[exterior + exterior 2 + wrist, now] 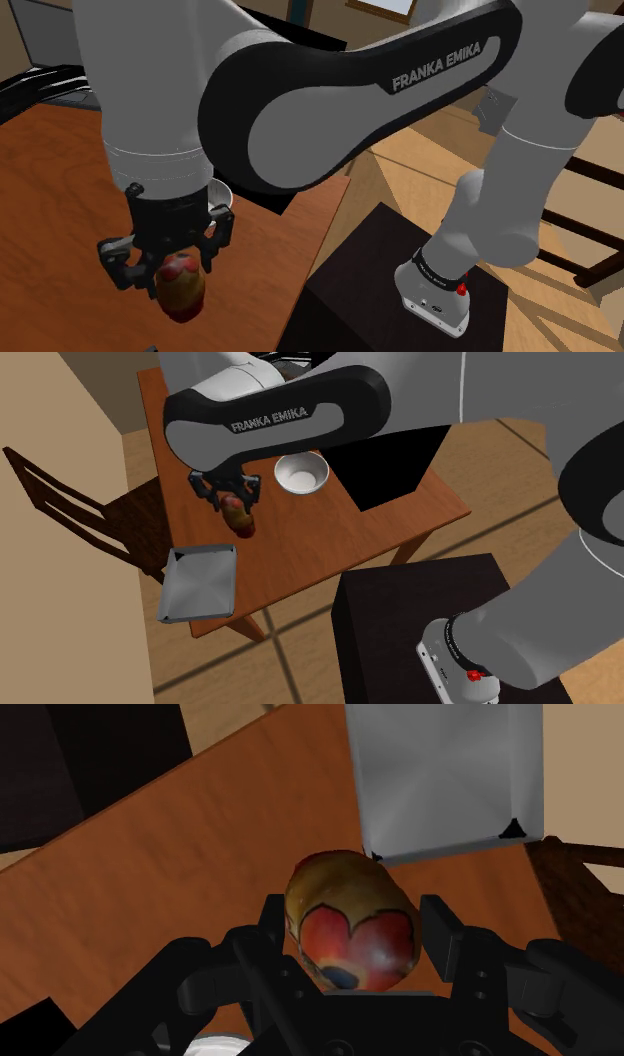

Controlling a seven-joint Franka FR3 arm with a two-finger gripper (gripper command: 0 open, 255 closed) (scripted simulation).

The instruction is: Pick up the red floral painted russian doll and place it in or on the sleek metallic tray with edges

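Reddish-brown wood makes up the table (330,542), which stands on a tan tiled floor beside a beige wall, with a dark wooden chair (70,502) tucked at its side. Over the middle of the tabletop the black gripper (232,497) points down, and its fingers (441,932) stand a doll's width apart, one on each flank of the russian doll (240,515), clasping it. The doll is painted red and yellow with dark markings, and in the shoulder view it hangs slightly tilted beneath the gripper (172,265), its lower end (181,290) reaching past the fingertips. Whether the doll is clear of the wood or resting on it cannot be told. The wrist view shows the doll (350,919) filling the space between the fingers (357,929). Beyond it there lies the tray (445,779), grey and metallic with raised edges. In the second exterior view the tray (198,584) sits at the table corner nearest the chair, apart from the doll. A white bowl (302,474) rests near the gripper on that view's right. The dark stand (400,622) sits beside the table.
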